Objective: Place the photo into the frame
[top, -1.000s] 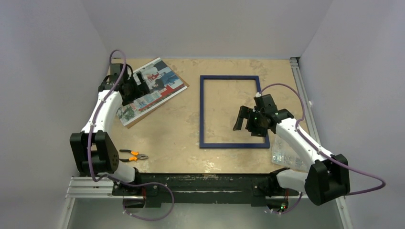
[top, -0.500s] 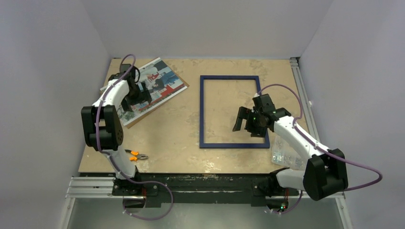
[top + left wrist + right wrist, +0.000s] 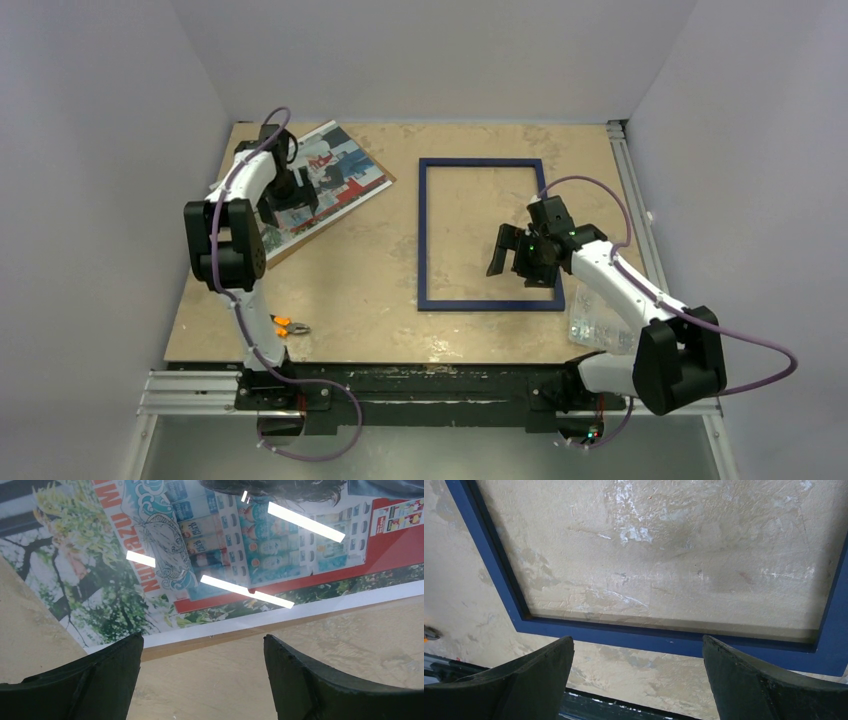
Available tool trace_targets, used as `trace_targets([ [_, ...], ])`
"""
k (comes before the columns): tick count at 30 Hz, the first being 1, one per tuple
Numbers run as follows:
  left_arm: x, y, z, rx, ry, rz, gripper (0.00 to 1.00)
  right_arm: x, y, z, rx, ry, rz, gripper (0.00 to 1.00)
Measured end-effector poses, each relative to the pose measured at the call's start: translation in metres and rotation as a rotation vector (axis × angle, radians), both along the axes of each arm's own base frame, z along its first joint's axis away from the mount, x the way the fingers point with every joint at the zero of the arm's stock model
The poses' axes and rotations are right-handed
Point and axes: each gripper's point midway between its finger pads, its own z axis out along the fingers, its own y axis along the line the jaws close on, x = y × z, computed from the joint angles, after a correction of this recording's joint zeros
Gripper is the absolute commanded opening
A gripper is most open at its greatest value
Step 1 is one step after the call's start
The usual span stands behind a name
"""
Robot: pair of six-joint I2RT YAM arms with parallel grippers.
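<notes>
You are hovering the left gripper (image 3: 202, 652), fingers (image 3: 95, 675) wide, over the photo (image 3: 210, 555) at the worktop's (image 3: 350, 645) far left corner; it is likely thin, slick and floppy, so pinch its white edge.

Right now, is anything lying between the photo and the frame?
Nothing visible: bare table separates the photo from the frame. The right pincer hangs over the frame's near right part; the pliers lie nearer, off that path.
</notes>
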Motion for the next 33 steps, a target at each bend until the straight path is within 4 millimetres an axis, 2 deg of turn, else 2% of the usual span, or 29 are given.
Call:
trace_targets([
  [4,0.003,-0.002,-0.015,-0.014,0.044,-0.018,0.88,0.0,0.0,0.0,-0.002,0.0,0.004,0.99],
  [6,0.0,-0.003,-0.022,-0.022,0.073,-0.025,0.92,-0.001,-0.001,0.0,-0.004,0.002,0.007,0.99],
  [10,-0.006,-0.007,-0.04,-0.045,0.142,-0.036,0.94,-0.004,-0.002,-0.001,-0.01,0.009,0.014,0.99],
  [21,-0.009,-0.018,-0.042,-0.07,0.211,-0.112,1.0,-0.007,-0.004,0.002,-0.016,0.004,0.03,0.99],
  [33,-0.027,-0.043,-0.043,-0.002,0.32,-0.273,1.0,-0.009,0.0,0.004,0.005,0.008,0.04,0.98],
])
